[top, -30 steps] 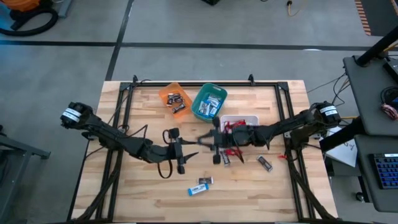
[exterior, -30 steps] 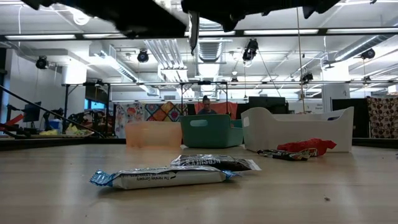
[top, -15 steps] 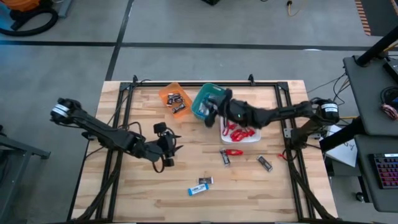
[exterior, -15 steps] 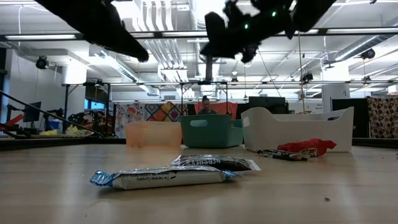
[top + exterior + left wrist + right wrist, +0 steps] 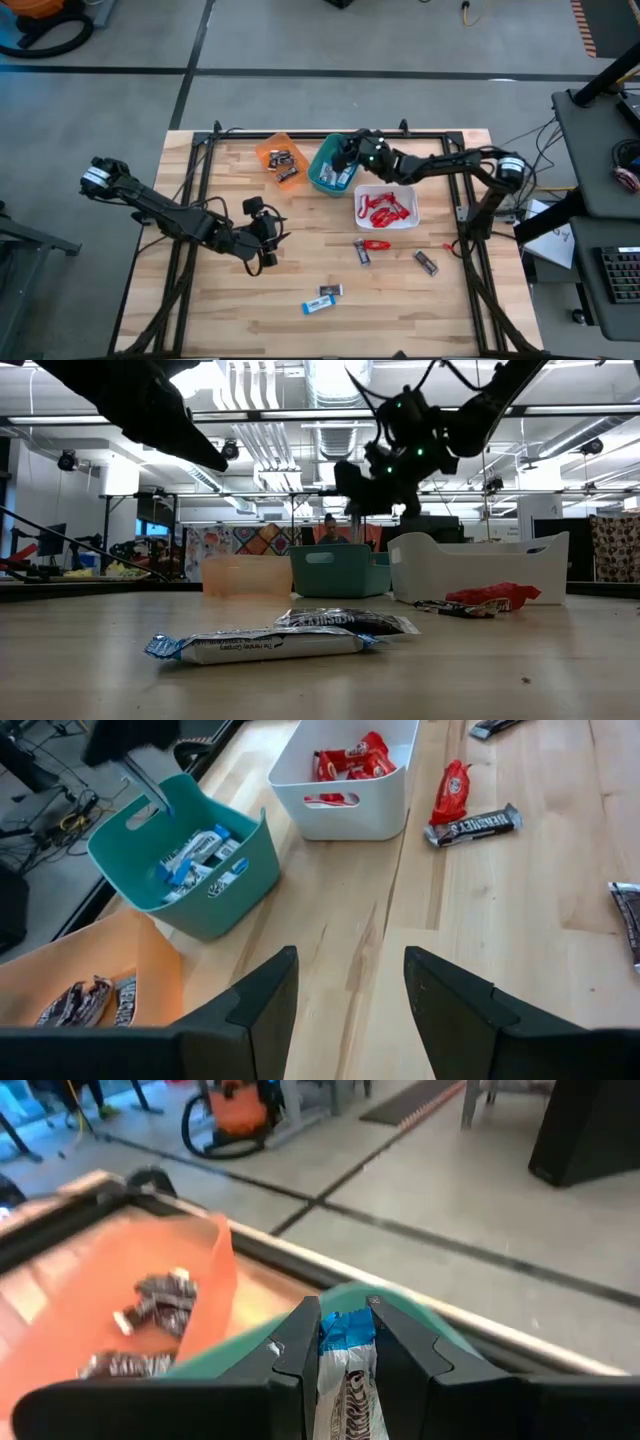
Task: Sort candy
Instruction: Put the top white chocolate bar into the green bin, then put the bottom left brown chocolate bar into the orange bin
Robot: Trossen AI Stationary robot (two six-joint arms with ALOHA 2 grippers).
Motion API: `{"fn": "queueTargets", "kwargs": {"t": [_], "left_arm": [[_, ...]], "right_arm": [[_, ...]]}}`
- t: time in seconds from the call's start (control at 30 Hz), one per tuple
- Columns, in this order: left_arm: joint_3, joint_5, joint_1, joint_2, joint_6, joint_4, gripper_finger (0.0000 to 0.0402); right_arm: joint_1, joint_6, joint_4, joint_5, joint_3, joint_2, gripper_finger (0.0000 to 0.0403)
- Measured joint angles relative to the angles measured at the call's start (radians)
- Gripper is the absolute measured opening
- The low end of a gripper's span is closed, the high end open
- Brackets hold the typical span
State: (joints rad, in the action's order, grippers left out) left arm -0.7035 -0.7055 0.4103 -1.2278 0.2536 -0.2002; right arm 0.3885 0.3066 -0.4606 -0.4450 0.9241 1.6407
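The right gripper (image 5: 345,158) hangs over the teal bin (image 5: 322,180) near the table's (image 5: 230,310) far edge, its fingers pinched on a blue-and-white bar (image 5: 345,1370). In the right wrist view the bar runs lengthwise between the fingers, its crimped end sitting between their tips, so its long axis follows the gripper's own line. The bin lies directly beneath, already stocked with blue-and-white bars (image 5: 200,855). A release from here should, I judge, drop the bar straight into it.

The left gripper (image 5: 262,240) waits over the table's left-middle, fingers spread apart and empty.

The orange bin (image 5: 268,148) beside the teal one holds dark bars (image 5: 283,162); the white bin (image 5: 410,200) on the other side holds red ones (image 5: 383,210).

Unsorted candy sits toward the near edge:
- a red bar (image 5: 375,244) and a dark bar (image 5: 362,255), just in front of the white bin;
- another dark bar (image 5: 426,262), toward the right edge;
- a dark bar (image 5: 330,291) and a blue-and-white one (image 5: 317,305), nearest the near edge, about midway between the arms.
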Motion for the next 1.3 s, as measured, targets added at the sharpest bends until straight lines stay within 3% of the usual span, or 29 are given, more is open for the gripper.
{"fn": "queueTargets", "kwargs": {"t": [0.43,0.8,0.93,1.3], "left_arm": [[0.005,0.0,0.001,0.0,0.0,-0.003,0.0159],[0.005,0.018,0.001,0.0,0.0,-0.002,0.0159],[0.006,0.075,0.001,0.0,0.004,-0.002,0.0159],[0.006,0.319,0.002,-0.068,0.018,0.105,0.0159]], "right_arm": [[-0.002,0.027,0.021,0.002,0.0,0.075,0.0076],[-0.004,0.037,0.062,0.003,0.0,0.074,0.0178],[-0.004,0.036,0.066,0.008,0.0,0.052,0.0202],[-0.1,0.035,0.233,0.121,0.0,-0.15,0.0206]]}}
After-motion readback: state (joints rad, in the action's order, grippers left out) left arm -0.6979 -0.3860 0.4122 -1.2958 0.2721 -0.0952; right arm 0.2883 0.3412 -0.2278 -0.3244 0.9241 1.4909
